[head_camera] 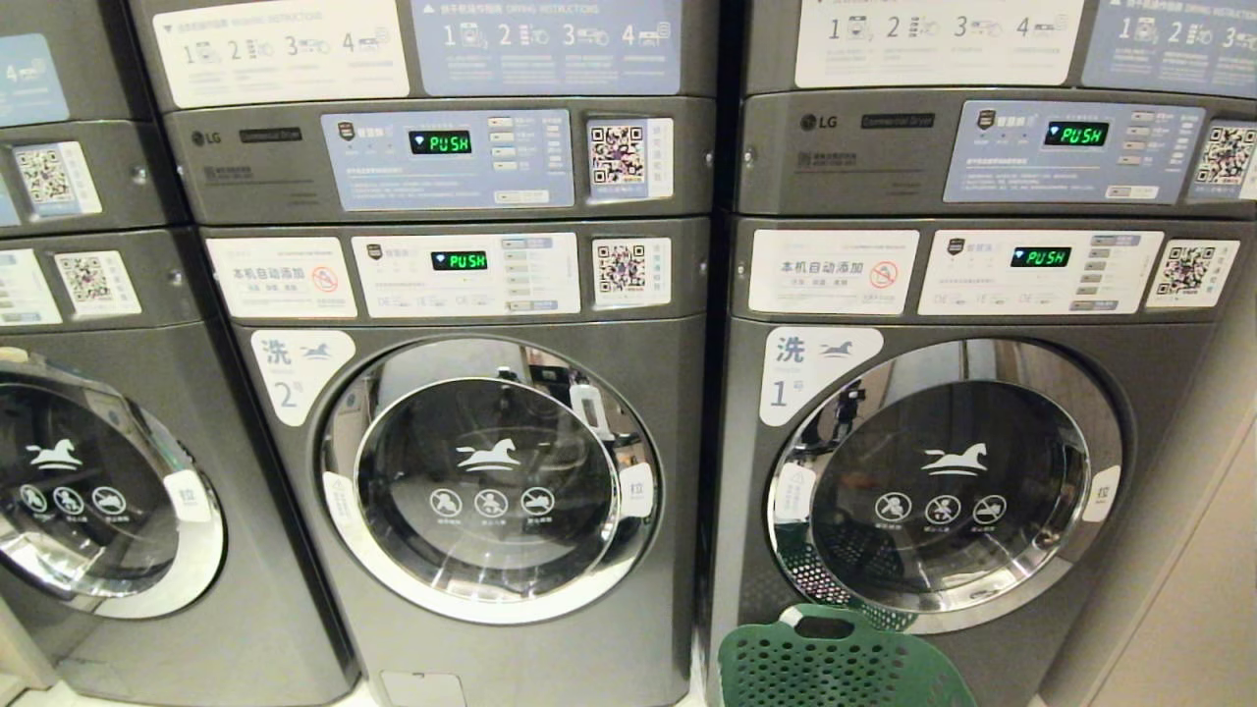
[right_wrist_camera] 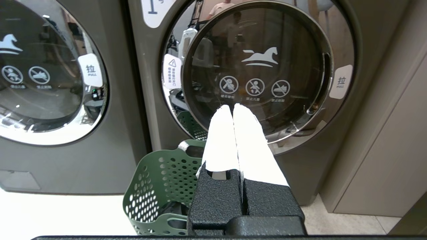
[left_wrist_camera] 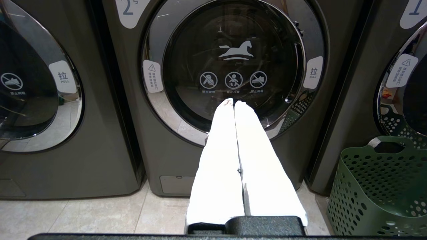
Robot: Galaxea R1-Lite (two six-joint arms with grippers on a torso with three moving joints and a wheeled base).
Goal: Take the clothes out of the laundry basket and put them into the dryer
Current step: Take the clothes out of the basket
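Green perforated laundry basket (head_camera: 845, 663) on the floor at the foot of machine 1 (head_camera: 953, 491), the right of the 2 centre machines, just in front of its closed round door; only the handle end and rim in the head view, cut off by the lower edge. Something dark inside, glimpsed through the holes in the right wrist view, too hidden to name as clothes. Nearer the right arm: right gripper (right_wrist_camera: 233, 110) to the right of the basket, white fingers pressed together, empty, pointing level at door 1 (right_wrist_camera: 260, 73). So, below, to the left and just short of the fingertips, a drop and a downward tilt of the wrist probably needed before any reach in. Left gripper (left_wrist_camera: 233, 104) parked before machine 2 (left_wrist_camera: 230, 66), fingers likewise together and empty, with the basket (left_wrist_camera: 383, 186) well off to its right side, beyond the gap between the 2 machines. Both doors shut, pull tabs on their right edges. Neither arm visible from the head. Likely first move: door 1 opened, or basket approached, by the right arm.
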